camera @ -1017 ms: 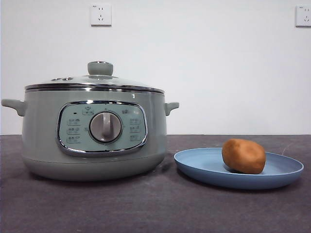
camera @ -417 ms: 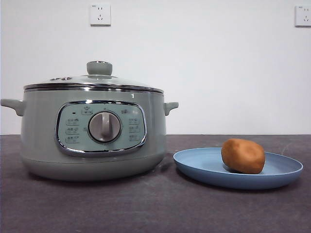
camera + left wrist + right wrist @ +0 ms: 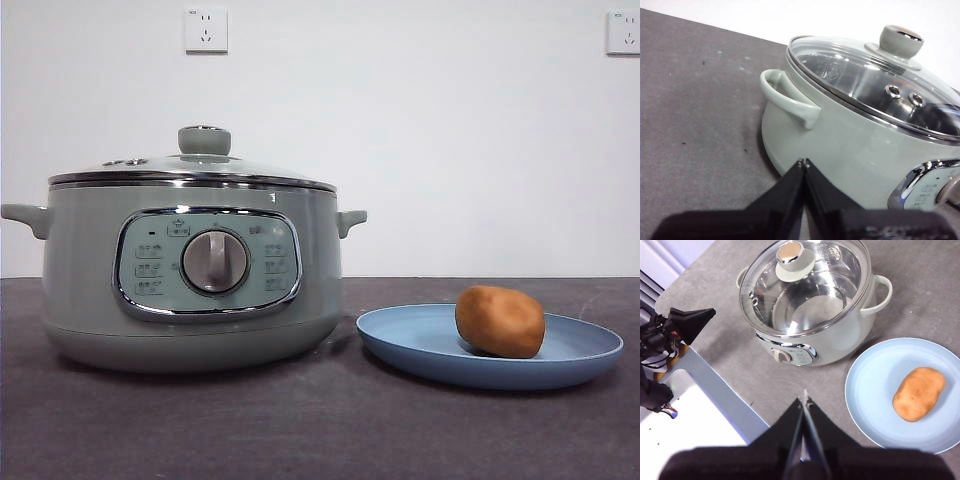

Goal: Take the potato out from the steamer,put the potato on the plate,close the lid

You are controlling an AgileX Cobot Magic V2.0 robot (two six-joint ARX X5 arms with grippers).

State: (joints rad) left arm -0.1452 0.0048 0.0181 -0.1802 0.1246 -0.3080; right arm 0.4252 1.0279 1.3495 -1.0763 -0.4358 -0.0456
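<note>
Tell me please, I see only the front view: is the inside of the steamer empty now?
Observer: Yes. In the right wrist view, through the glass lid, the steamer holds only its bare metal bottom.
Operator: Where are the grippers? I see none.
Observer: The left gripper is shut, low beside the steamer's side handle.
Operator: And the right one?
Observer: The right gripper is shut too, high above the table, in front of the steamer and beside the plate.
Operator: Does the potato sit in the plate's middle?
Observer: Roughly; from above, the potato lies slightly off centre.

A plain white wall (image 3: 450, 150) with two sockets (image 3: 206, 29) backs what looks like a dark grey tabletop (image 3: 300, 430).
</note>
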